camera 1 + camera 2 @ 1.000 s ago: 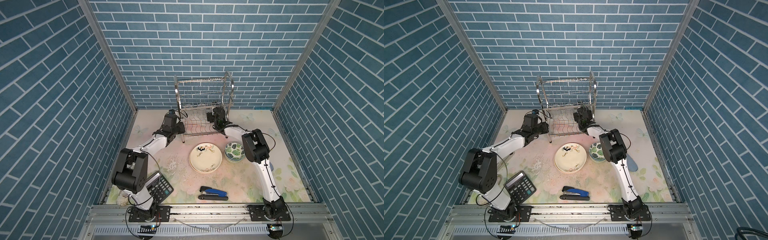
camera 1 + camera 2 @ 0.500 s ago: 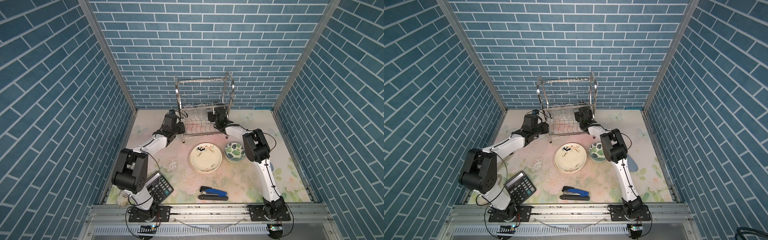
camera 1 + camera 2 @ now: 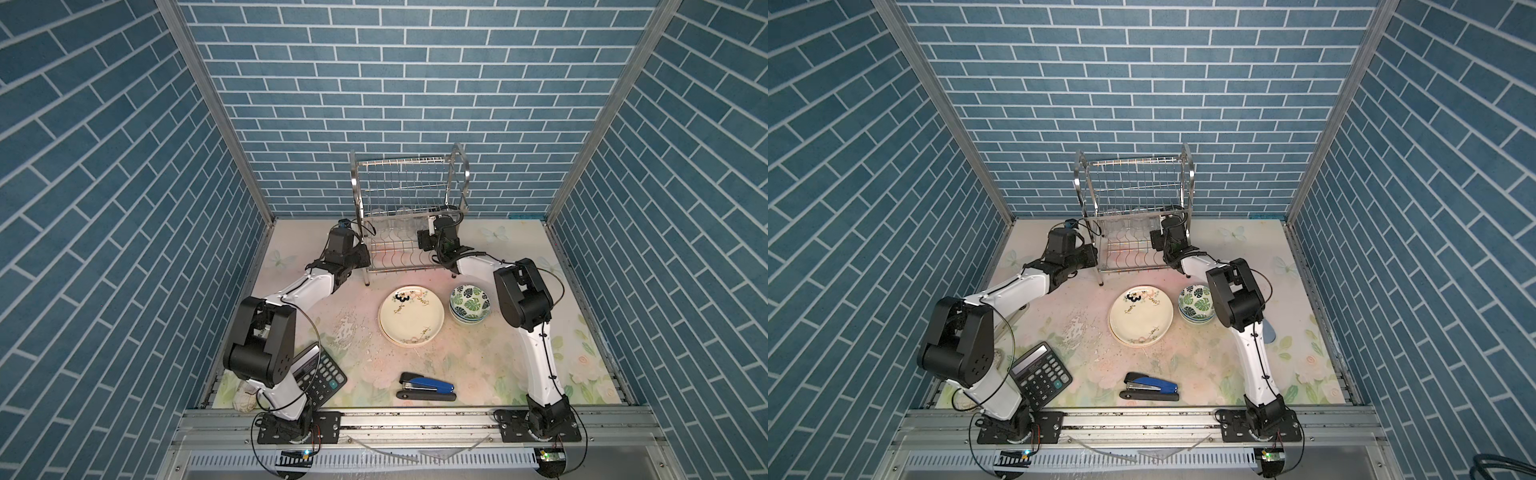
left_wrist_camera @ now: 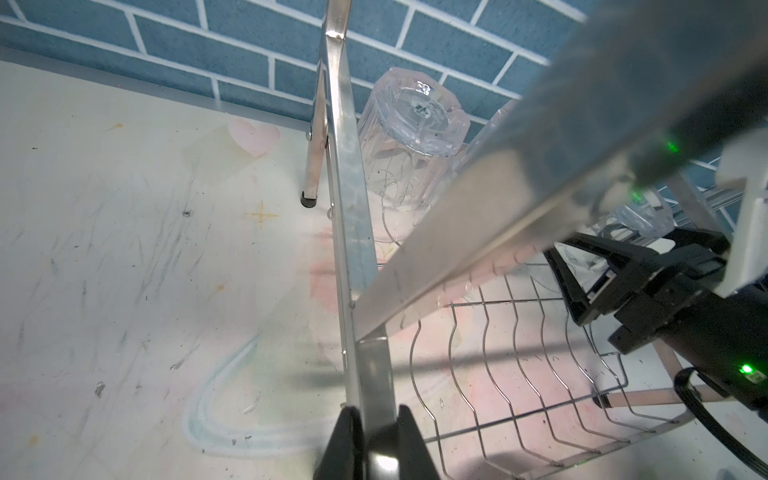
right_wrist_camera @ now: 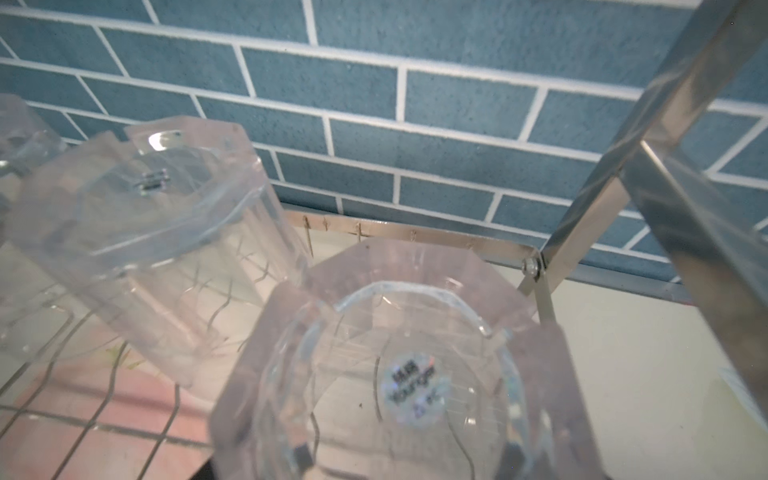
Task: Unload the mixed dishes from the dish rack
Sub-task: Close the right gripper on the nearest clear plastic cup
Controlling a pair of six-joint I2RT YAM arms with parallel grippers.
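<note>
The dish rack point(image 3: 409, 183) is steadied at a front post by the left gripper point(image 4: 374, 422), clamped narrow. On its lower shelf the rightmost inverted tumbler point(image 5: 411, 332) is straddled by the right gripper point(image 3: 433, 224), fingers wide; contact cannot be told. A firm close and lift are judged needed. The base sticker point(image 5: 413, 395) is unreadable.

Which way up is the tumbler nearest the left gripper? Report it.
Upside down: the tumbler has its stickered base on top and its mouth down on the dish rack shelf.
</note>
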